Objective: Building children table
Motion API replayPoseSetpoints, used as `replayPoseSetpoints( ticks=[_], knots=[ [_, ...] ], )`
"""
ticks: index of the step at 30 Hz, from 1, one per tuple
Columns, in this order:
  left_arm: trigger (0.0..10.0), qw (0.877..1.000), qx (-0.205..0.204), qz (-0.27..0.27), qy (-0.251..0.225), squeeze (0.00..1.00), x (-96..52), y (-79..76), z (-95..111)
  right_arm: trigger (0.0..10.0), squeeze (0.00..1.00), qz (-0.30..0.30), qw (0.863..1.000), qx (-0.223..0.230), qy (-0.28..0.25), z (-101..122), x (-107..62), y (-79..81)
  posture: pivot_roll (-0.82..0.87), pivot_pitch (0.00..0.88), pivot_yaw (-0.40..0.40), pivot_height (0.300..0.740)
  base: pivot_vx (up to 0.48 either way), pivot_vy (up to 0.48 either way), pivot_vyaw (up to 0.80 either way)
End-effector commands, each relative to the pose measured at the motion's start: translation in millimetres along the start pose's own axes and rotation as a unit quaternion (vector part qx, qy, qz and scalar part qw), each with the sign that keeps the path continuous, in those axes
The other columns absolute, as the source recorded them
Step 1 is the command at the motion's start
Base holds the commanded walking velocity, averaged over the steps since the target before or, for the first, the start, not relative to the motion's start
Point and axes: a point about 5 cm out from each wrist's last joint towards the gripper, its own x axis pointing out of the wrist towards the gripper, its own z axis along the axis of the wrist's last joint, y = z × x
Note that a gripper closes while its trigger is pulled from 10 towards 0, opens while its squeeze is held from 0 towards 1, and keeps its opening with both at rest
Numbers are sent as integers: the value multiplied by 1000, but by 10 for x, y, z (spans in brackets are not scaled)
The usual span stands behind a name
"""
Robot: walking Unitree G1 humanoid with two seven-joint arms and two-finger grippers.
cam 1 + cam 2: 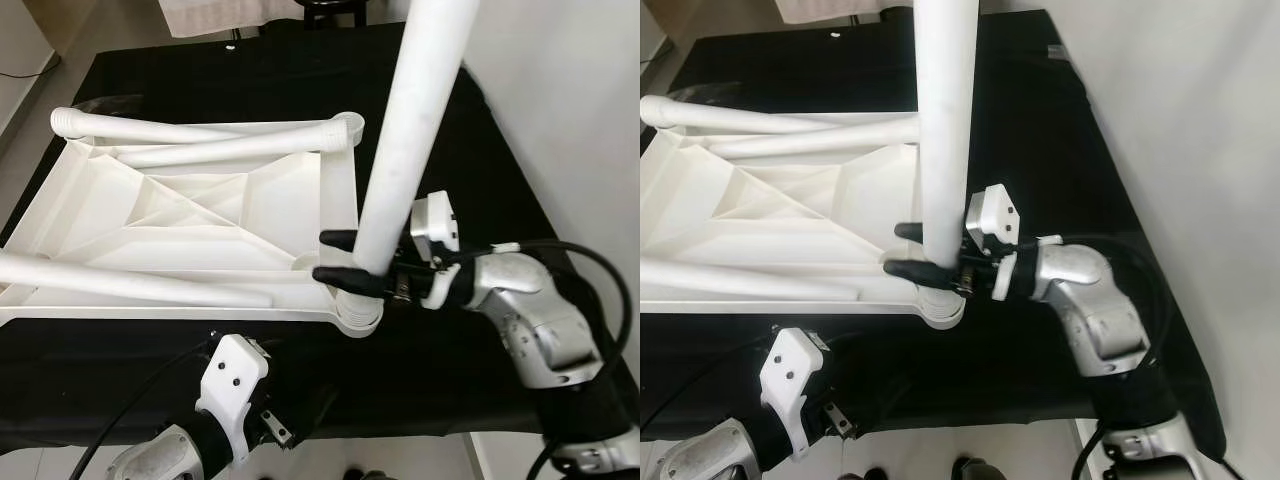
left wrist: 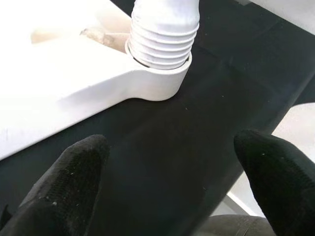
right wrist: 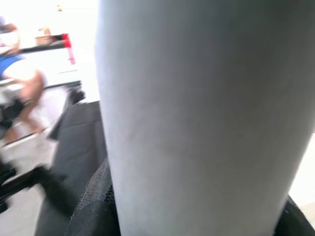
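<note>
A white plastic tabletop [image 1: 210,215] lies upside down on a black cloth. An upright white table leg [image 1: 405,140] stands in the tabletop's near right corner socket [image 1: 358,318], its threaded end [image 2: 165,37] partly seated. My right gripper [image 1: 335,257] is shut on this leg just above the socket, one black finger on each side. The leg's white surface [image 3: 206,113] sits close in the right wrist view. My left gripper [image 2: 167,187] is open, low by the near table edge in front of that socket, holding nothing.
Three more white legs lie across the tabletop: two [image 1: 200,140] at the far side, one [image 1: 130,282] along the near edge. The black cloth [image 1: 520,190] covers the work table, which ends near a pale wall on the right. A blurred person [image 3: 22,83] is in the background.
</note>
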Motion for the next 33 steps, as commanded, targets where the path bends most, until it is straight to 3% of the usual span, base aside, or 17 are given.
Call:
replayPoseSetpoints(
  ticks=[1, 2, 7, 17, 18, 19, 21, 23, 26, 30, 33],
  knots=[
    [10000, 1000, -6, 0, 10, 0, -27, -12, -37, 10000, 0, -143, 984, 60, 91, -473, -110, 60, -35, 311, 3, 740, 0, 0, 0],
    [10000, 1000, -6, 0, 10, 0, -31, -9, -37, 10000, 0, -183, 977, 59, 92, -489, -141, 88, -36, 311, 4, 740, 0, 0, 0],
    [10000, 1000, -4, 1, 11, 0, -41, 10, -36, 10000, 0, -212, 971, 44, 102, -494, -156, 311, -42, 311, 12, 740, 0, 0, 0],
    [10000, 998, 9, 48, -40, 0, 52, 292, 225, 10000, 0, -254, 961, 32, 108, -485, -70, 398, -40, 290, 13, 740, 0, 0, 0],
    [10000, 996, 10, 50, -67, 0, 95, 364, 371, 10000, 0, -257, 960, 30, 109, -479, -47, 397, -39, 280, 12, 740, 0, 0, 0],
    [10000, 996, 10, 50, -67, 0, 95, 364, 371, 10000, 0, -257, 960, 30, 109, -479, -47, 397, -39, 280, 12, 740, 0, 0, 0],
    [10000, 989, 22, 29, -143, 0, 227, 518, 827, 10000, 0, -263, 958, 23, 109, -459, 0, 348, -34, 261, 11, 740, 0, 0, 0],
    [10000, 989, 22, 29, -143, 0, 227, 518, 827, 10000, 0, -263, 958, 23, 109, -459, 0, 348, -34, 261, 11, 740, 0, 0, 0],
    [10000, 971, 20, -97, -219, 0, 412, 481, 1404, 10000, 0, -265, 959, 14, 104, -434, 60, 270, -28, 232, 11, 740, 0, 0, 0],
    [10000, 965, 19, -129, -227, 0, 440, 445, 1484, 10000, 0, -265, 959, 13, 103, -431, 71, 263, -28, 232, 11, 740, 0, 0, 0],
    [10000, 944, 41, -226, -236, 0, 564, 356, 1748, 10000, 0, -248, 964, 8, 93, -403, 167, 271, -35, 208, 13, 740, 0, 0, 0]
  ],
)
